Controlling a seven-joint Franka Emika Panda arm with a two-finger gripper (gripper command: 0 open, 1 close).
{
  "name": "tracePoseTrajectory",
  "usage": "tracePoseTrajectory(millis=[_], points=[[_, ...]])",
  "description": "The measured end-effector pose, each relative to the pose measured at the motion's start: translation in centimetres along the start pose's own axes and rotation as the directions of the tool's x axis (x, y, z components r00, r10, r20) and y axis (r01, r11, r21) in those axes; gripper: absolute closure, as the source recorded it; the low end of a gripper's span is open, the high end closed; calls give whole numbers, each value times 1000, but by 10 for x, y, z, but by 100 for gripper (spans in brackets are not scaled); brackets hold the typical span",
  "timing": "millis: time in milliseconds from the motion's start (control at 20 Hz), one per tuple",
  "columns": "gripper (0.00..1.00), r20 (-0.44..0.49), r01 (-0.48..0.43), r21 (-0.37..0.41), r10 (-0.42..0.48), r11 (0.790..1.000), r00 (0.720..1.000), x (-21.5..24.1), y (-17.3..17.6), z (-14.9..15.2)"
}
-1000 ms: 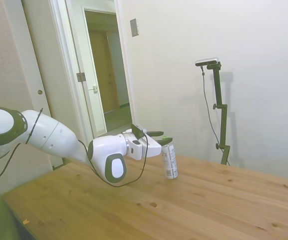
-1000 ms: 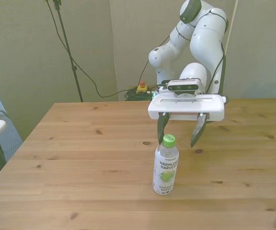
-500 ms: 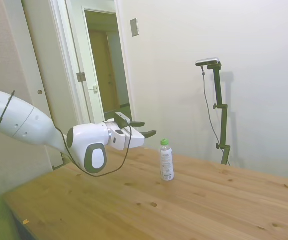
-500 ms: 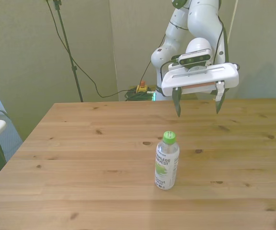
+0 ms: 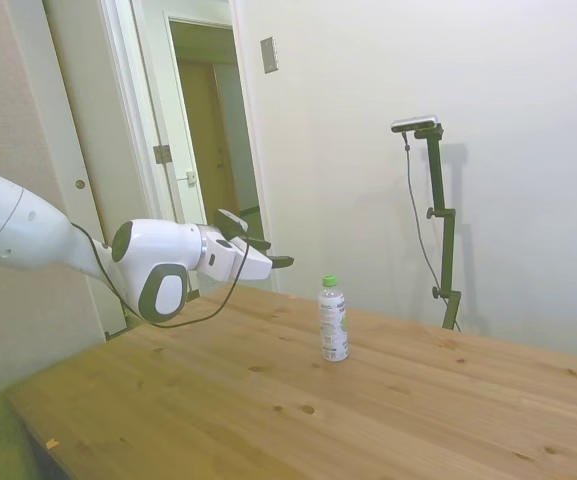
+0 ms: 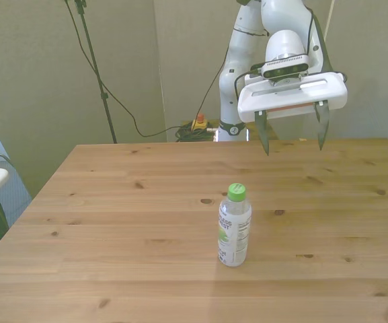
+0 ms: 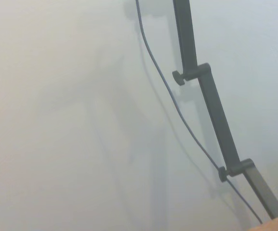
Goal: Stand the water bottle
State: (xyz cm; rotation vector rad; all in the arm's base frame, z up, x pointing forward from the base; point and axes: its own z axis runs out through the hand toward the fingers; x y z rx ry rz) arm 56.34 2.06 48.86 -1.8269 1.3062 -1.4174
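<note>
Since the earlier frames my gripper (image 6: 293, 138) has withdrawn higher and farther back, and the bottle has gone from leaning to upright. Nearest in the front view, the water bottle (image 6: 234, 225) stands upright on the knotty wooden table (image 6: 113, 222): clear ribbed plastic, pale label band, round green screw cap. Beyond it, well apart, I see the gripper released, its two dark tapered fingers (image 6: 263, 133) spread wide, holding nothing.
</note>
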Motion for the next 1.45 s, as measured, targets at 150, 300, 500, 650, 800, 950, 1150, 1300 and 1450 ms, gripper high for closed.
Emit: tracePoseTrajectory(millis=[150, 300, 500, 650, 800, 950, 1150, 1300, 1450], points=[[0, 57, 2, -48, 1, 999, 998, 14, -15, -4], [0, 130, 13, -96, -1, 995, 992, 23, -36, -11], [0, 216, 15, -139, 15, 990, 976, 31, -60, -34], [0, 261, 14, -130, 20, 991, 965, 48, -68, -74], [0, 281, 19, -135, 20, 991, 960, 68, -56, -124], [0, 298, 33, -158, 15, 987, 954, 72, -40, -151], [0, 317, 36, -175, 21, 984, 948, 80, -32, -169], [0, 330, 32, -160, 23, 987, 944, 85, -32, -185], [0, 339, 30, -138, 19, 990, 941, 87, -39, -207]])
